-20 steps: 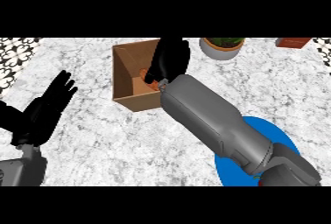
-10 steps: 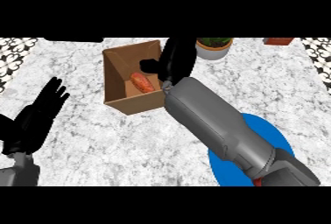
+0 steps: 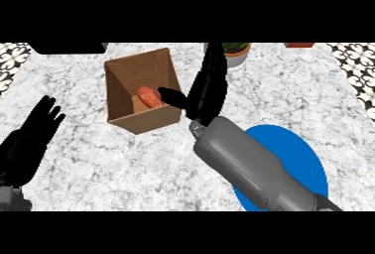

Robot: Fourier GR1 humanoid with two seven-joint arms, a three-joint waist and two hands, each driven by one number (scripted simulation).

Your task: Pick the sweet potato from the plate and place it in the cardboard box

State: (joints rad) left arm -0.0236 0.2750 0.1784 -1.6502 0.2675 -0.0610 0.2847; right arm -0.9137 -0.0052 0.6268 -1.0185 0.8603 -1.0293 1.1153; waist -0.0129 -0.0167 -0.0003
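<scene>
Nearby, a potted plant (image 3: 236, 51) stands behind the spread right hand (image 3: 206, 94) beside the cardboard box (image 3: 144, 89) holding the sweet potato (image 3: 149, 96).

The right forearm (image 3: 253, 171) is showing as a smooth, rounded grey casing, widening away from the wrist, with a darker grey seam or collar near the lower edge. A small pale joint is sitting at the wrist. The right robot hand (image 3: 207, 94) is appearing matte black, with long slim fingers. The left robot hand (image 3: 29, 136) is showing the same black, above a grey cuff.
</scene>
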